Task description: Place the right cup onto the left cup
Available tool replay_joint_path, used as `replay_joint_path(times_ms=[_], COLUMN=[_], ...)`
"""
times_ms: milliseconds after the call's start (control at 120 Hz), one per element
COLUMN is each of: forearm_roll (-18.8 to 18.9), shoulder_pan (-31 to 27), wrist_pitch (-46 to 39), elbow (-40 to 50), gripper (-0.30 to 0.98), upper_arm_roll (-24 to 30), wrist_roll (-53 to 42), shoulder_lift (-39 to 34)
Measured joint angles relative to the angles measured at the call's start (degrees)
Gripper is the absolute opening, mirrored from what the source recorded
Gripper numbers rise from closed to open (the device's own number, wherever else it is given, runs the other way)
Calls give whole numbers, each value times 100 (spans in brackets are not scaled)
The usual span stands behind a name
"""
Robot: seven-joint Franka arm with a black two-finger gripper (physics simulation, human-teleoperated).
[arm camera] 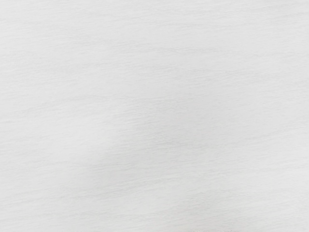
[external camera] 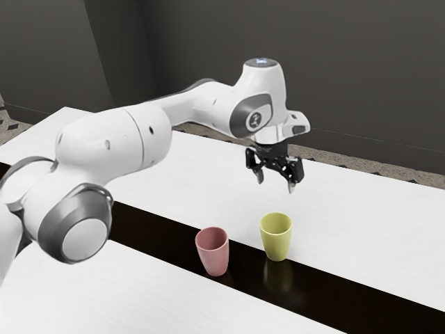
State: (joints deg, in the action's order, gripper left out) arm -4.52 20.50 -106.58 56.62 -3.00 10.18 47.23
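Yellow cup [external camera: 277,242] at dark strip's [external camera: 348,296] edge, gap to pink cup [external camera: 216,259].

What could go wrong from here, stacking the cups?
Pink cup and yellow cup stand close together: reaching for one may knock the other.
Open jaws hang away from both, above the white table: lowering straight down would likely miss.
Both cups taper toward the base: a tilted release might topple them.

Dark gray walls [external camera: 313,62] stand behind a white bench [external camera: 361,216] crossed by a glossy black strip [external camera: 153,226]. Between wall and bench runs a speckled tan floor [external camera: 389,171] with small dark patches. Soft, even light falls on the bench.
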Motion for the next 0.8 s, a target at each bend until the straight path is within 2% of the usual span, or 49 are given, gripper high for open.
replay_joint_path(times_ms=[358,633,800], forearm_roll=[-17,-20,23], shoulder_pan=[210,175,184], wrist_pitch=[-121,-195,-177], elbow=[38,59,88], gripper=[66,64,63], upper_arm_roll=[434,394,396], wrist_roll=[495,738,839], shoulder_lift=[247,449,116])
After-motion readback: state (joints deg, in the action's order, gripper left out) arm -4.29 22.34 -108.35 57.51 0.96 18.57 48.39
